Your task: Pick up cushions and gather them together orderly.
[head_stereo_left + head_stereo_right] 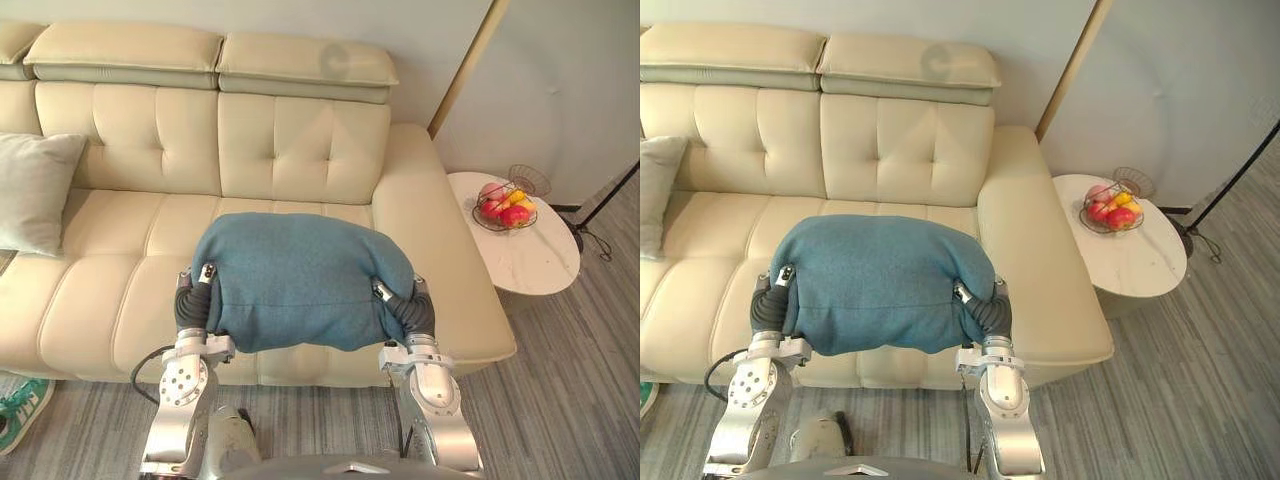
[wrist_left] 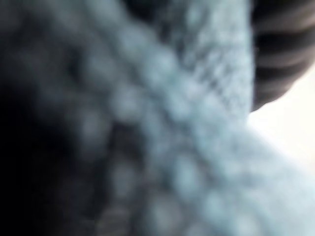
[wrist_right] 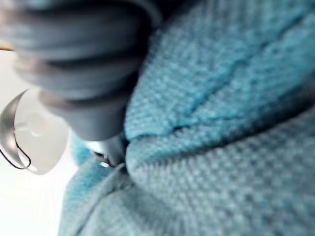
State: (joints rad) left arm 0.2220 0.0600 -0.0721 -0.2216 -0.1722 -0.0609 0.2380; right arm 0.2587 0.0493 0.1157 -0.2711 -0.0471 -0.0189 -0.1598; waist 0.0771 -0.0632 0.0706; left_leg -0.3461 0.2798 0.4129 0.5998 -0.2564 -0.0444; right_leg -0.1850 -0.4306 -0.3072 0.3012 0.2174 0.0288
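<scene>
A blue knitted cushion [image 1: 300,275] hangs in front of me over the front of the cream sofa [image 1: 120,260], held from both sides. My left hand [image 1: 192,300] presses into its left end and my right hand [image 1: 412,310] into its right end. The dark ribbed covers and the silver fingertips show; the fingertips lie on the cushion's face. Up close, the blue knit [image 3: 221,123] folds around my right hand's cover [image 3: 83,64], and the same knit [image 2: 197,147] lies against the left wrist camera. A pale grey cushion [image 1: 35,190] leans against the sofa back at the far left.
A round white side table [image 1: 535,265] stands right of the sofa arm, carrying a wire basket of fruit [image 1: 505,208]. A thin black pole [image 1: 612,198] slants at the far right. A green shoe [image 1: 20,412] lies on the striped floor at the lower left.
</scene>
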